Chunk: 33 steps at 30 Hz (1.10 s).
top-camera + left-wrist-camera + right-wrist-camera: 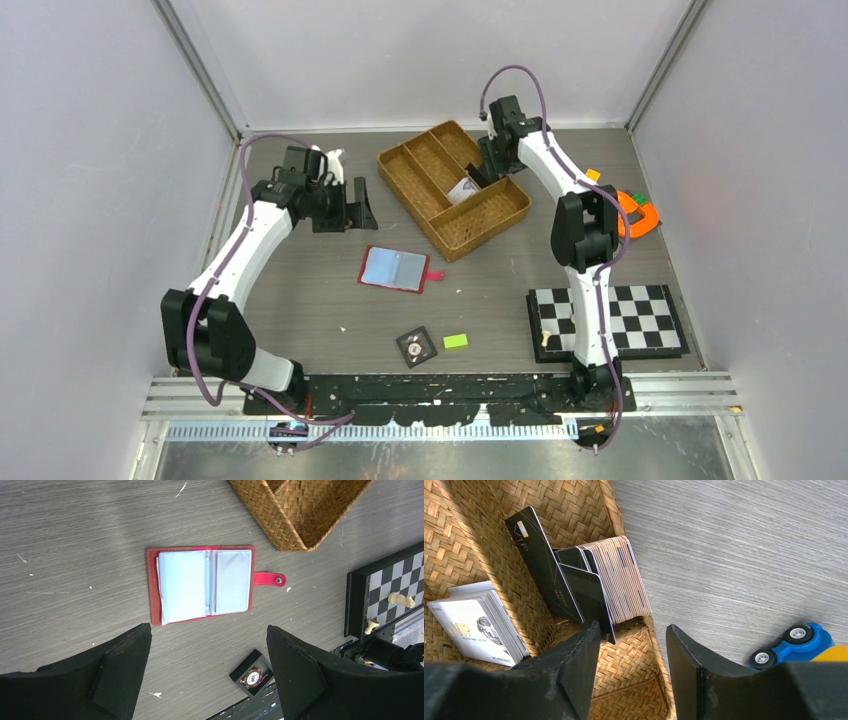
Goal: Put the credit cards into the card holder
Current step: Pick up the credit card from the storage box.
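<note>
**While the wallet (202,585) lay open, your right gripper (633,627) hung at the cards (620,577)**

Where your right arm reached down into the tray (485,215), the right gripper's jaws stood partly apart and pinched nothing. A thick stack of tan-edged cards stood on edge against the tray's outer wall, its near end just above the gap between the fingers. Several black cards (546,565) leaned on that stack's left side. The corner of one dipped in beside a finger, and you could not tell from the wrist view whether it touched the pad. A white stack (474,622) lay tilted in the next compartment, across a woven divider and well left of the jaws. A blue toy car (791,642) sat on the table (734,545) outside the tray, right of the fingers.

Your left gripper (207,630) was wide open and empty, hovering above the table. The wallet lay flat and unfolded just beyond its fingertips, centred between them. Its grey-blue pockets faced up and its tab pointed toward the chessboard (382,595). Seen from above, the wallet sat between the two arms, near the tray's front corner but apart from it, and well away from the right gripper. A black tile (252,676) lay near the left gripper's right finger, with a green block (456,341) beside it.
</note>
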### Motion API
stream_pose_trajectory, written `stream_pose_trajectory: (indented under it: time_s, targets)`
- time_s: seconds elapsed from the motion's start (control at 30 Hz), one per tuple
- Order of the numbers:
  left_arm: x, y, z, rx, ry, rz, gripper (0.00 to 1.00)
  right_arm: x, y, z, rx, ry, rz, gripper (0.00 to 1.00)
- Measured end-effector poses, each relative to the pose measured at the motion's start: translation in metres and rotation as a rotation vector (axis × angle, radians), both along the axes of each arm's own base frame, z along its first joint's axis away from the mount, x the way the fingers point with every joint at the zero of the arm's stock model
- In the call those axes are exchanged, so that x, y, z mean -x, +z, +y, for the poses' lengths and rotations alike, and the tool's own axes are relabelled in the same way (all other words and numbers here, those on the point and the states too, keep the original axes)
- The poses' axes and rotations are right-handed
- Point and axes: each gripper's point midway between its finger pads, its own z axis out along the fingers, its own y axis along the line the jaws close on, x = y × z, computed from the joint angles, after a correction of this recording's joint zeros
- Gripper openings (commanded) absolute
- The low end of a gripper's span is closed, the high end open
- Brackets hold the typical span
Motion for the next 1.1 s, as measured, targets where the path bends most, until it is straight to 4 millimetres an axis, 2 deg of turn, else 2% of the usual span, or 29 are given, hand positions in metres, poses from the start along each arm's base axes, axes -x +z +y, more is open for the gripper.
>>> stream_pose_trajectory:
  time_s: [0.33, 0.57, 0.77, 0.9, 1.1]
  targets:
    - [-0.003, -0.006, 0.002, 0.011, 0.005, 0.013, 0.88, -0.004, 0.006, -0.002, 0.015, -0.001, -0.018, 0.33]
    - [-0.003, -0.014, 0.004, 0.017, 0.009, 0.031, 0.88, -0.003, 0.006, 0.000, 0.005, 0.007, -0.013, 0.34]
    - [-0.004, -0.016, 0.007, 0.021, 0.018, 0.036, 0.88, 0.001, 0.009, 0.012, -0.057, 0.046, -0.001, 0.35]
    - [-0.007, -0.017, 0.010, 0.022, 0.029, 0.031, 0.88, 0.003, 0.022, 0.024, -0.117, 0.084, -0.012, 0.36]
    - [-0.008, -0.018, 0.015, 0.022, 0.043, 0.033, 0.88, -0.008, 0.053, 0.047, -0.196, 0.143, -0.074, 0.38]
